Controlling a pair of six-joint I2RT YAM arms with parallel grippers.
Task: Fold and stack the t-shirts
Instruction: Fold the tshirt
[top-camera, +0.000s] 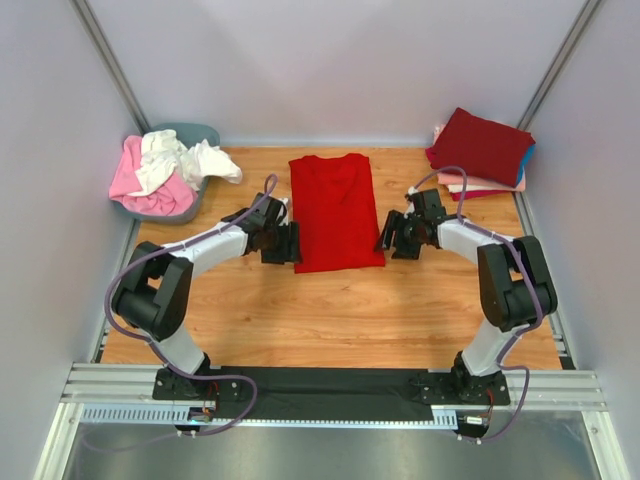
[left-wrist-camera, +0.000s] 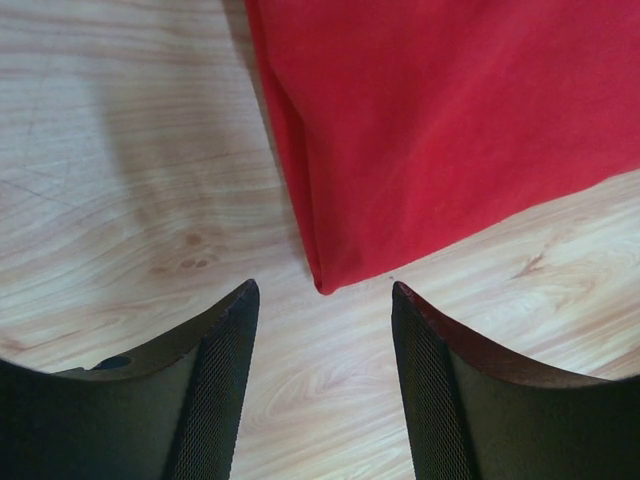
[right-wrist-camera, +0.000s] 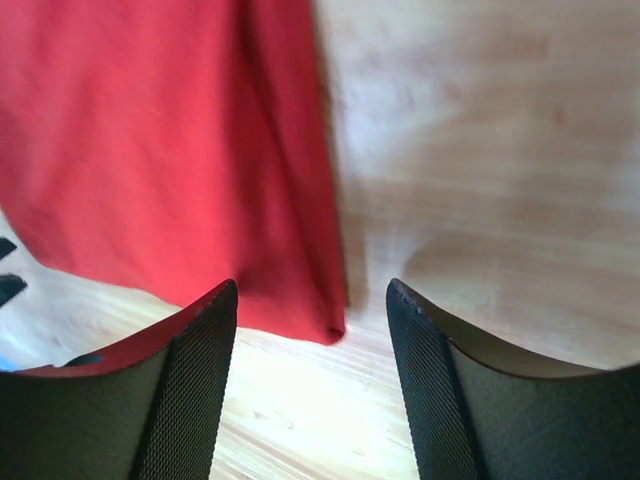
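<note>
Our left gripper (left-wrist-camera: 322, 290) and right gripper (right-wrist-camera: 311, 285), mesh-textured jaws wide and empty, flank the near corners of the bright red t-shirt (top-camera: 336, 210), a smooth rectangle on the wood-grain table (top-camera: 330, 310).

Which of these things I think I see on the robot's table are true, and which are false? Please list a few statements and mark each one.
1. The bright red t-shirt lies folded into a long strip in the middle of the table. True.
2. The left gripper is clamped on that shirt's corner. False: its jaws stand open, and the corner lies just ahead of them, ungripped.
3. The right gripper is open at the shirt's near right corner. True.
4. The grey tub at the far left is empty. False: a pink shirt and a white shirt are heaped in it.
5. A dark red shirt tops the folded stack at the far right. True.
</note>
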